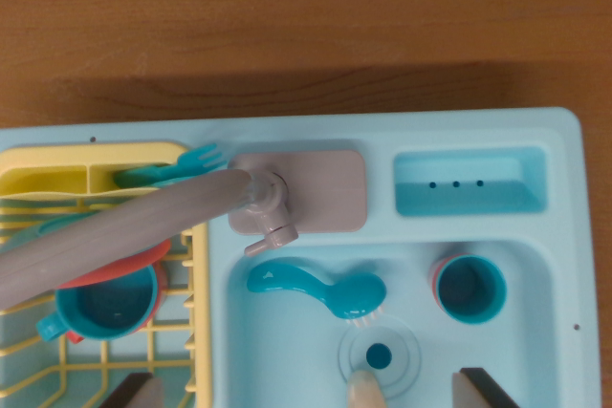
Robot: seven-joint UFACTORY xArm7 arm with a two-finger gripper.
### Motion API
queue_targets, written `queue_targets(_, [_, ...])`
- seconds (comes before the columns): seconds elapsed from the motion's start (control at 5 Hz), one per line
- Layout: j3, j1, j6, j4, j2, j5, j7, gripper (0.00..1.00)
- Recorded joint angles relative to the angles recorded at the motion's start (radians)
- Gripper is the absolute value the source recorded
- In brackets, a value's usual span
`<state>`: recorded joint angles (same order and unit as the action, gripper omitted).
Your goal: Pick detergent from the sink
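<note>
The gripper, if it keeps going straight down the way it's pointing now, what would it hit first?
Likely the cream-coloured tip showing between the open gripper fingers, just below the sink's drain. It may be the detergent, though too little shows. Depth is unclear from this view.

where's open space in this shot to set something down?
Free: the wooden tabletop beyond the sink unit, and the small tray right of the faucet base. Crowded: the basin holds a spoon and cup; the yellow rack is full.
</note>
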<state>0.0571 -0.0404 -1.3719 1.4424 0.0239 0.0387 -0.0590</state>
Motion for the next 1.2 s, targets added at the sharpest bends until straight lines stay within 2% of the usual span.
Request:
queue_targets(0.2, [0.003, -0.0003, 0.036, -0.036, -0.002, 0.0066, -0.019, 0.00])
queue_targets(0.4, [0.003, -0.0003, 0.036, -0.036, -0.002, 0.0066, -0.019, 0.00])
queue_targets(0.6, [0.007, -0.0005, 0.076, -0.076, -0.004, 0.0140, -0.040, 0.00])
queue_targets(0.8, [0.007, -0.0005, 0.076, -0.076, -0.004, 0.0140, -0.040, 0.00])
queue_targets(1.0, [0.011, -0.0009, 0.118, -0.119, -0.007, 0.0217, -0.062, 0.00])
queue_targets(1.2, [0.011, -0.0009, 0.118, -0.119, -0.007, 0.0217, -0.062, 0.00])
